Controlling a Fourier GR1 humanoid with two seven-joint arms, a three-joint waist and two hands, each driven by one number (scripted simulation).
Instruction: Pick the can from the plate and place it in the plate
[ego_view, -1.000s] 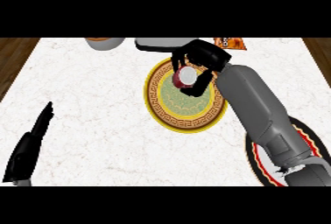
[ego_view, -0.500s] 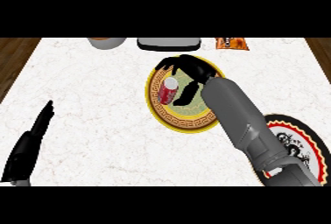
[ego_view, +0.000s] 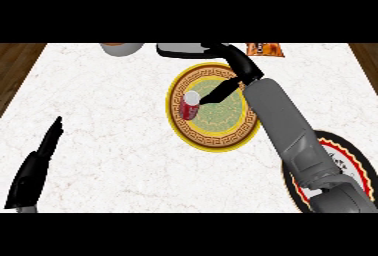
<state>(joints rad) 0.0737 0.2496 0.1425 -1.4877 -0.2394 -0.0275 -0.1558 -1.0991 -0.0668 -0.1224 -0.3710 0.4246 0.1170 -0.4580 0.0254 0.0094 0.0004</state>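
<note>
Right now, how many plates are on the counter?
2: a yellow plate mid-counter holding the can, and a black plate at lower right, partly hidden by the right arm.

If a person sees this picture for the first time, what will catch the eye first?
Probably the yellow patterned plate in the middle of the white counter, with a red can on its left part. The right hand draws back over the plate from the can. At lower right, a black plate lies partly under the forearm.

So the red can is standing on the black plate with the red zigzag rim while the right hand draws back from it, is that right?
Not quite. In the head view the red can stands on the yellow plate, not the black plate. The right hand does draw back from it.
</note>
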